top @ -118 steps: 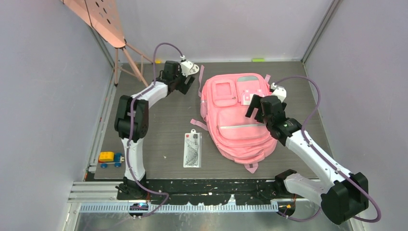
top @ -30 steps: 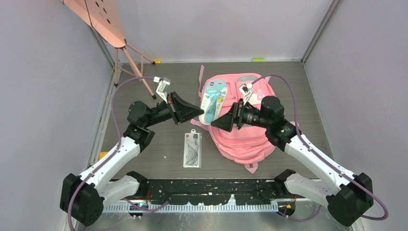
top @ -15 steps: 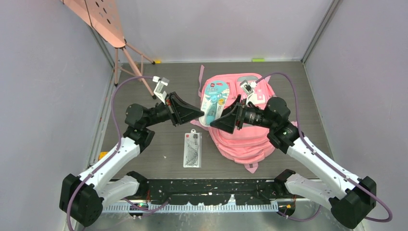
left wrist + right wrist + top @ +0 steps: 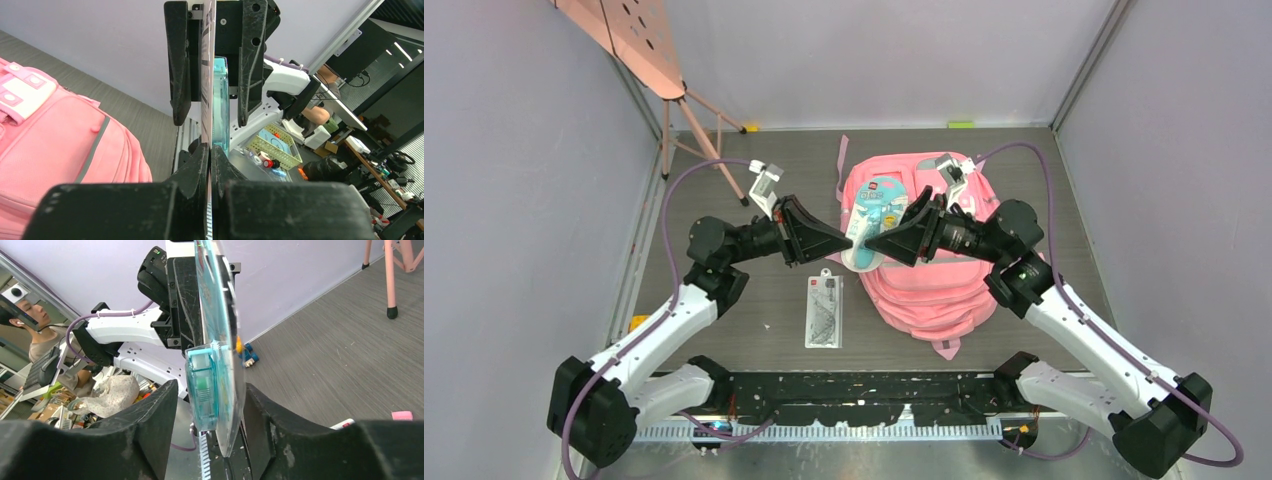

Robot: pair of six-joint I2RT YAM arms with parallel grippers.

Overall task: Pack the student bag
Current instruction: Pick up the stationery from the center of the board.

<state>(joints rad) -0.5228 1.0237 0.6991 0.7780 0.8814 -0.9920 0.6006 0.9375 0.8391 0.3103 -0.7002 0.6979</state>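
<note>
Your left gripper (image 4: 848,243) pinches the packet (image 4: 873,208) tight by its card edge; your right gripper (image 4: 870,243) straddles it, fingers half-wide, not yet gripping. Let go left too early and the packet could drop beside the backpack (image 4: 934,290), which lies flat mid-frame.

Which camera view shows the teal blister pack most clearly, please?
Top external: the teal blister pack shows its printed face. Both wrist views catch it edge-on: left wrist a thin sliver, right wrist its bulging side.
</note>
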